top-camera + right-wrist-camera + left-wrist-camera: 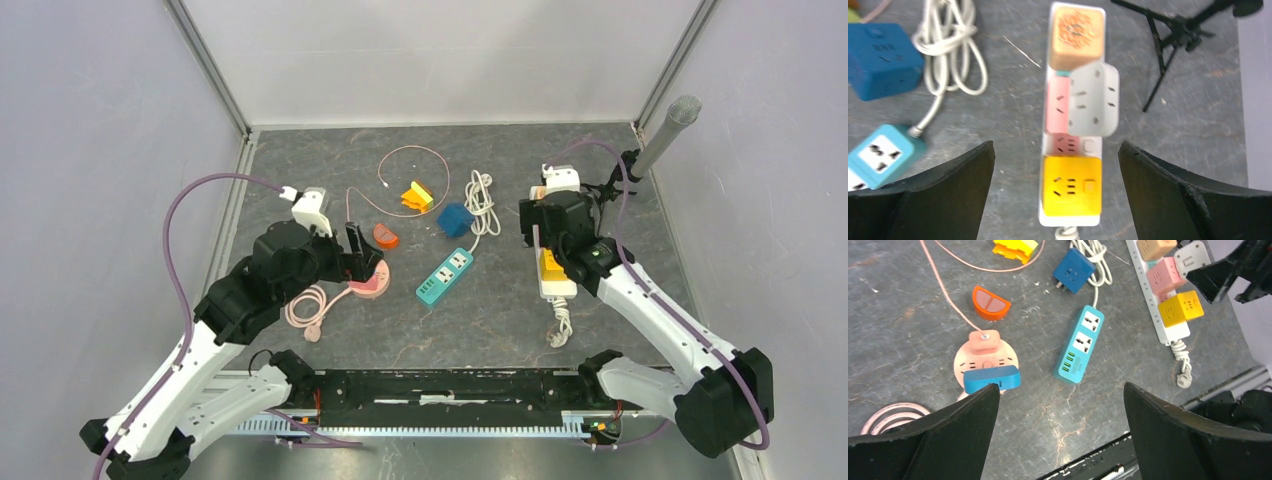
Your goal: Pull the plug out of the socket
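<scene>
The white socket strip (pixel 1091 146) is laid at the right of the bench (pixel 500 330), long axis running near to far, cord end nearest. Seated in it are a yellow cube (pixel 1070 186) nearest, then a pink block (pixel 1058 100), a grey adapter (pixel 1094 100) and an orange cube (pixel 1077 35) farthest. The right jaws are held wide open above it, gripping nothing. The left jaws are open above a round pink socket (pixel 1003 357).

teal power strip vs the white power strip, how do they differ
The teal power strip is short with every socket empty; the white power strip is longer and crowded with plugged-in adapters, including a yellow cube. The teal one lies mid-table; the white one lies beneath the right tool. Both lie flat, sockets facing up.
</scene>
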Available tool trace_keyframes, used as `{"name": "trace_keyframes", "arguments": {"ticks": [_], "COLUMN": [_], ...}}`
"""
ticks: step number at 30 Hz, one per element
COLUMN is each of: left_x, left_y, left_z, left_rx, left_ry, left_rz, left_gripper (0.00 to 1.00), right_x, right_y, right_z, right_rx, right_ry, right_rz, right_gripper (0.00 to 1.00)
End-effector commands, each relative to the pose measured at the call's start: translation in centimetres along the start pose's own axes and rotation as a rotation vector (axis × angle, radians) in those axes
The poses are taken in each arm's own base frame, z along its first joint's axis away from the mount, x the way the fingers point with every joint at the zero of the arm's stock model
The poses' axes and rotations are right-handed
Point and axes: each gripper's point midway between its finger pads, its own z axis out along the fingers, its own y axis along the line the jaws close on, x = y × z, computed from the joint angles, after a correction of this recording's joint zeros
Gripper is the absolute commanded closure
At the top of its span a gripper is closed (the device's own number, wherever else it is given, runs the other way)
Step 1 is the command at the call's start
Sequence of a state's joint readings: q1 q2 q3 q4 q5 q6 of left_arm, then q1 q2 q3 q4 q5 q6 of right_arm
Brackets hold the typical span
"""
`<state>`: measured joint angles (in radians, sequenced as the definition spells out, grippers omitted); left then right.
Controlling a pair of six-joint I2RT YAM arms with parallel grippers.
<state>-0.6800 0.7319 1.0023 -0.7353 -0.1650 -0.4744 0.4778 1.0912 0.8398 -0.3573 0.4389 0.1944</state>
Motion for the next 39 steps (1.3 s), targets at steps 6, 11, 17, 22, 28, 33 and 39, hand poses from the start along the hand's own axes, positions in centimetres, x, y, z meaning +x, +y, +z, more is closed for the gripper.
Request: {"name": "trace_keyframes", "arguments": {"ticks": [6,11,17,22,28,33,39], "left_x": [0.4,0.3,-0.6,0.0,0.7,1.2,2.2], "left_y": [-5.4,-7.7,-9.8,-10.7,-12.0,-12.7,-13.6], "left_z": [0.9,3.1,5.6,7.6,9.6,12.2,14.9], "left_rx": [0.278,0.365,0.426,0.453,0.496,0.496,0.467], "left_ry": [0.031,0.054,0.064,0.103,0.147,0.193,0.234], "left_rz": [-0.1,-0.163,-0.186,-0.207,-0.252,-0.282,-0.313], "left_gripper": [0.0,0.0,0.0,0.0,0.0,0.02,0.04], "right_x": [2.1,1.0,0.3,0.8,0.7,1.2,2.2], "right_y": [-3.1,-2.2,-2.3,-2.7,-2.7,-1.6,0.5], "right_z": [1.4,3.1,4.5,5.5,6.1,5.8,5.0], "right_rx": [0.085,0.008,0.007,0.027,0.018,-0.039,-0.154], "right_ry": [0.076,0.074,0.054,0.056,0.035,0.058,0.108], "right_rz": [0.081,0.106,0.136,0.125,0.124,0.139,0.181], "right_gripper": [0.05,0.25,0.48,0.54,0.78,1.0,1.0]}}
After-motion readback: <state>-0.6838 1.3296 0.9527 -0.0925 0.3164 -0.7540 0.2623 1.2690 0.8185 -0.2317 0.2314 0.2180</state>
